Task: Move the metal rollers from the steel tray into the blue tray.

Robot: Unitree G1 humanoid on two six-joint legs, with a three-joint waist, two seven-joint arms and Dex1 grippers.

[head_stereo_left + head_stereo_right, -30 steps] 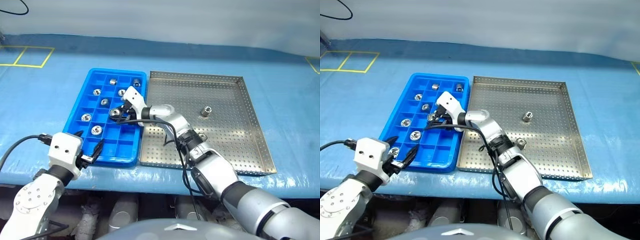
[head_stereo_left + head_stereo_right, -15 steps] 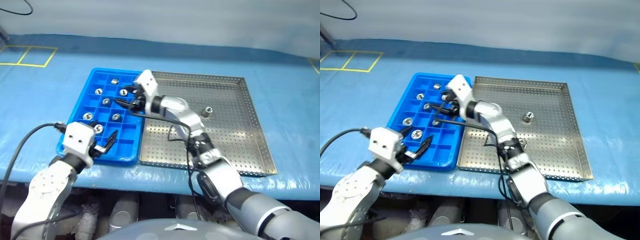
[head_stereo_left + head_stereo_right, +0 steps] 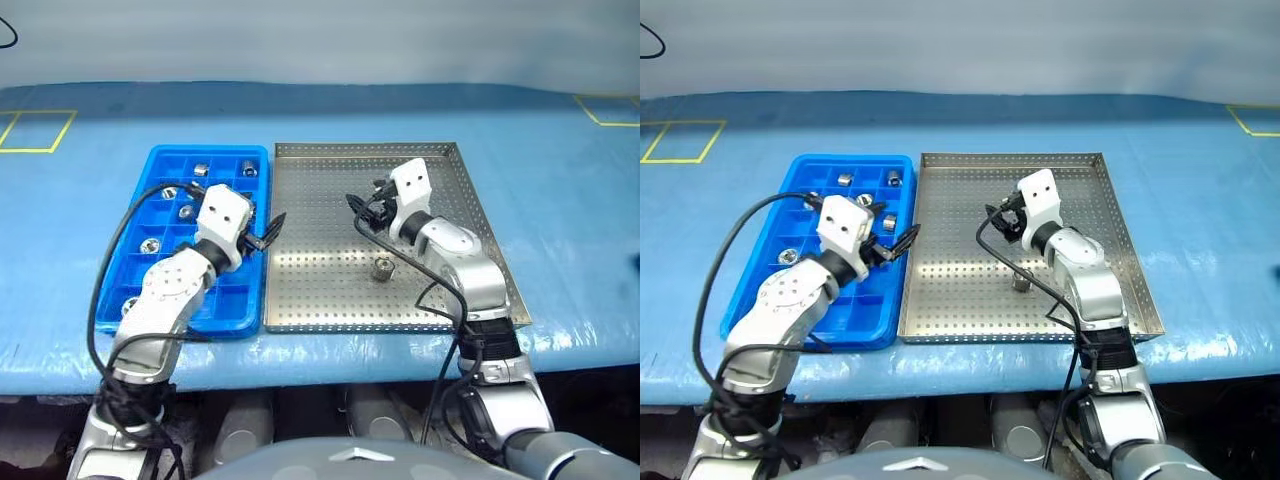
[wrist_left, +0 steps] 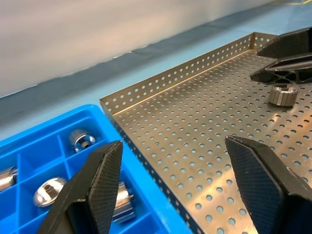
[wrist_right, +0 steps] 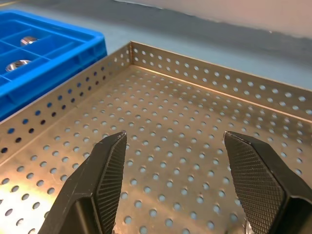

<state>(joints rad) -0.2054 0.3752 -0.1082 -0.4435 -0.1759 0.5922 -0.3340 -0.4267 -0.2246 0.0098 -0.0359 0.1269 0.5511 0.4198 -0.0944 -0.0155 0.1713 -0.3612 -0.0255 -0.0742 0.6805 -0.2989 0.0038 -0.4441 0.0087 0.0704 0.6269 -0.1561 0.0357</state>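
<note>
The steel tray [image 3: 320, 290] lies right of the blue tray [image 3: 235, 305]. One of the metal rollers [image 3: 383, 267] stands upright near the steel tray's middle. Several more rollers [image 3: 186, 211] sit in the blue tray's compartments. My right gripper [image 3: 362, 205] hovers open and empty over the steel tray, just behind that roller. My left gripper [image 3: 262, 228] is open and empty over the blue tray's right rim. In the left wrist view the roller [image 4: 282, 95] sits under the right gripper's black fingertips [image 4: 287, 58].
Both trays rest on a blue-covered table with yellow tape squares [image 3: 30, 130] at the far left. The steel tray's raised rim [image 5: 97, 78] stands between the two trays. A black cable [image 3: 120, 250] loops over the blue tray's left side.
My right gripper let go of a roller in the blue tray, opened, and swung right over the steel tray. My left gripper moved forward and right to the blue tray's right rim. The camera turned.
</note>
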